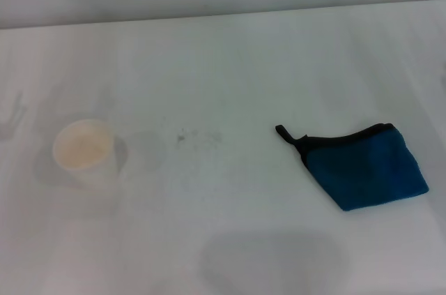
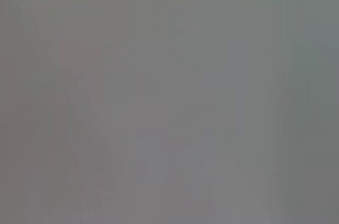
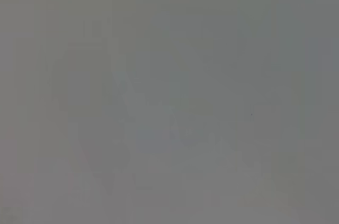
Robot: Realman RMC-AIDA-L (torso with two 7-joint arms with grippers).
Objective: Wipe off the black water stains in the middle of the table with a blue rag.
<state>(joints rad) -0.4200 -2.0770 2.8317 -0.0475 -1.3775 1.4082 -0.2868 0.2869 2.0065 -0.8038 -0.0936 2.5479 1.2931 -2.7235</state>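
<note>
Folded blue rag [image 1: 369,167] on smooth white table [image 1: 244,65] — faint speckled stains [image 1: 187,136] mid-table — claws unseen.

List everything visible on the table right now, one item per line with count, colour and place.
table: one, plain white, fills the head view.
white paper cup: one, white with a pale cream inside, upright on the robot's left side.
black water stains: one faint patch of grey-dark specks, near the middle, between the cup and the rag.
blue rag: one, blue with black edging and a small black loop, lying folded on the robot's right side, apart from the stains.
left pincer: not in view.
right pincer: not in view.
</note>
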